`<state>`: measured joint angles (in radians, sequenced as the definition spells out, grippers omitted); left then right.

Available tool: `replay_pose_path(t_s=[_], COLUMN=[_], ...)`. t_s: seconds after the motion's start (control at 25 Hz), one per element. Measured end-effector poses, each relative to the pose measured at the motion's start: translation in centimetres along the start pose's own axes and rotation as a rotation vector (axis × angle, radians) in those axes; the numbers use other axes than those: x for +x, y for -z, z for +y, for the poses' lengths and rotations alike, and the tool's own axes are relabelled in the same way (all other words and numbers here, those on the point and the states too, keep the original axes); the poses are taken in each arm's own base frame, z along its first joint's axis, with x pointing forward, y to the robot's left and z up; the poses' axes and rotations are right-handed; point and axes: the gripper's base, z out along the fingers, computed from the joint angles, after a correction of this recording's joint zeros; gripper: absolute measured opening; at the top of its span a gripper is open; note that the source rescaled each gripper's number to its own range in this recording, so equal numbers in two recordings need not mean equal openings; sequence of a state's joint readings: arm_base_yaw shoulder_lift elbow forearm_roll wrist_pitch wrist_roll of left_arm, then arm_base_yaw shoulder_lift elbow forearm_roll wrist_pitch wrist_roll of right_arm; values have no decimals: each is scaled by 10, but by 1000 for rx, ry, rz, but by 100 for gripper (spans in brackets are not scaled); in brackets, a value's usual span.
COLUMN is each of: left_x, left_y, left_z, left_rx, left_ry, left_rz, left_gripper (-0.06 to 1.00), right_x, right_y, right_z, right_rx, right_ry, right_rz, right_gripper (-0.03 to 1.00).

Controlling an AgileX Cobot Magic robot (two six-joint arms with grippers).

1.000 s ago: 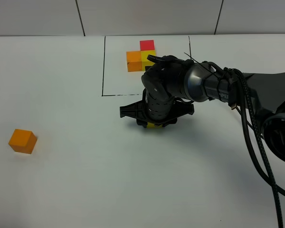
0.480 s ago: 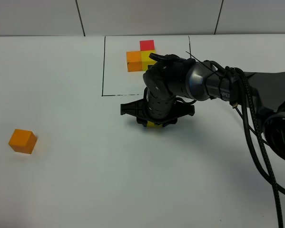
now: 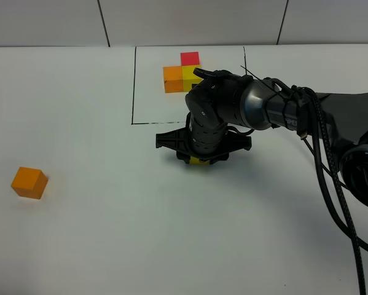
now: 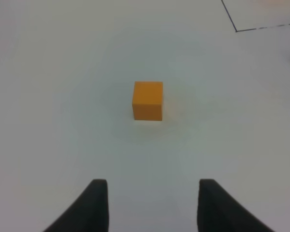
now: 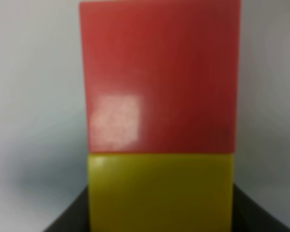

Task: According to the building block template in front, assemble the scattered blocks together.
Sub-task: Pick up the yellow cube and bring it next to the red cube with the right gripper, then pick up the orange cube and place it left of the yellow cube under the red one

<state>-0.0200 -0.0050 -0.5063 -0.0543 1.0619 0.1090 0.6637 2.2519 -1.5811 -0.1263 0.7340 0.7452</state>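
The building block template (image 3: 182,74), an orange, yellow and red cluster, sits inside the black-lined square at the back. My right gripper (image 3: 199,158) is down on the table just in front of that square, shut on the yellow block (image 3: 199,161), of which only a sliver shows there. Seen from the right wrist, the yellow block (image 5: 159,193) sits between the dark fingers with the red block (image 5: 159,72) flush against its far face. The orange block (image 3: 29,182) lies alone at the far left. My left gripper (image 4: 152,186) hangs open short of that orange block (image 4: 147,100).
A thin black outline (image 3: 133,86) marks the template's square on the white table (image 3: 110,233). The right arm and its cables (image 3: 331,160) stretch in from the right side.
The right gripper has edged very slightly to the right with the yellow block. The orange block and the template have not moved.
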Motion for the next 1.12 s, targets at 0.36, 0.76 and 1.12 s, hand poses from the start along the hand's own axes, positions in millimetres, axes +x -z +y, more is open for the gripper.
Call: replay_pose_path(t_s=[0.36, 0.76, 1.12], left_x=[0, 0, 0], left_y=[0, 0, 0], left_z=[0, 0, 0], left_rx=[0, 0, 0], left_ry=[0, 0, 0], left_rz=[0, 0, 0], left_gripper=[0, 0, 0], right_x=[0, -1, -5], right_y=[0, 7, 58], right_z=[0, 5, -17], right_rx=[-1, -39, -23], right_ry=[1, 71, 208], right_rz=[1, -18, 14], right_gripper=[2, 92, 100])
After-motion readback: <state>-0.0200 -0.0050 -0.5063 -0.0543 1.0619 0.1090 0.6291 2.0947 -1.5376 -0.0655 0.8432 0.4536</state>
